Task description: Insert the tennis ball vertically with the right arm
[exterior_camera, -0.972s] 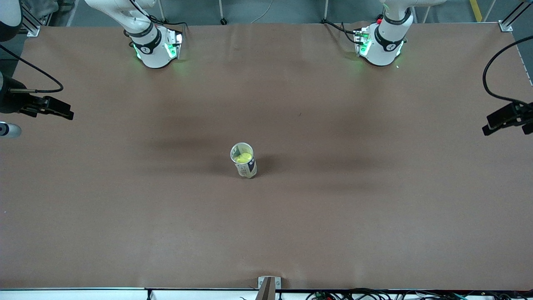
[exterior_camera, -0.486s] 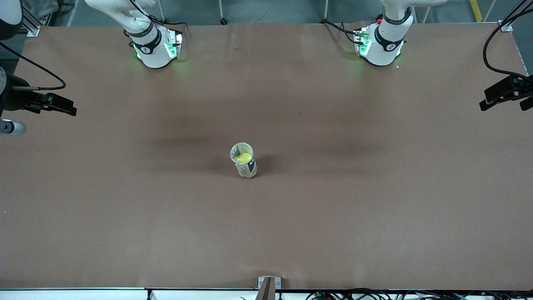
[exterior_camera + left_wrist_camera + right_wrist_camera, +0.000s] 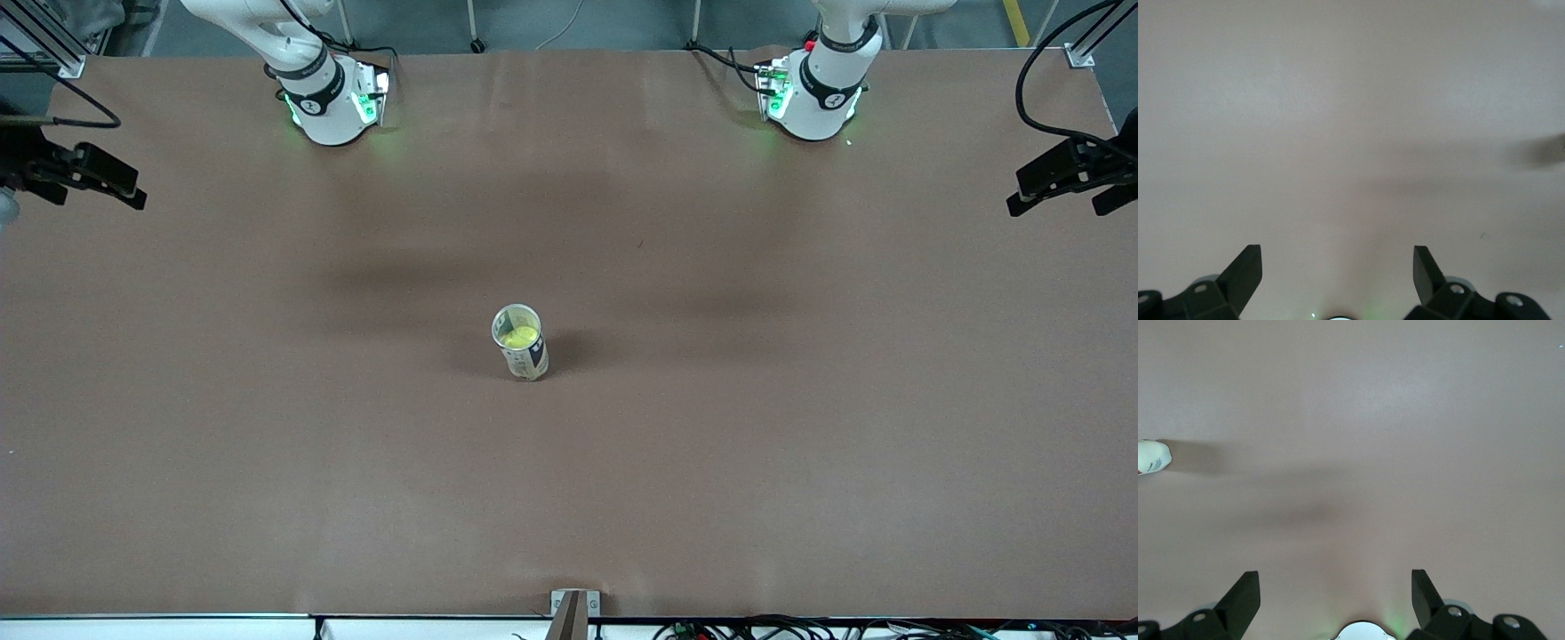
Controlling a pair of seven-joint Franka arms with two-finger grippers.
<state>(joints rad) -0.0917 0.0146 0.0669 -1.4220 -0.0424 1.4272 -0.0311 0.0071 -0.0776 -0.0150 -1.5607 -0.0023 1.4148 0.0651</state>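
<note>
A tennis ball [image 3: 519, 336], bright yellow, lies inside a clear open-topped can [image 3: 528, 357] that stands upright in the middle of the table. My right gripper [image 3: 98, 176] hangs open and empty over the table's edge at the right arm's end, well away from the can. In the right wrist view the gripper [image 3: 1336, 587] frames bare table, and the can [image 3: 1151, 457] shows only at the picture's margin. My left gripper [image 3: 1062, 173] hangs open and empty over the left arm's end of the table. Its wrist view shows the gripper [image 3: 1338, 263] over bare table.
A brown table cover [image 3: 800, 444] spans the whole view. The two arm bases [image 3: 329, 102] [image 3: 813, 93] stand along the robots' side. A small metal bracket [image 3: 573, 604] sits at the table edge nearest the front camera.
Both hands have drawn back toward the robots' side of the table, at its two ends. The can and the ball in it have not moved.
</note>
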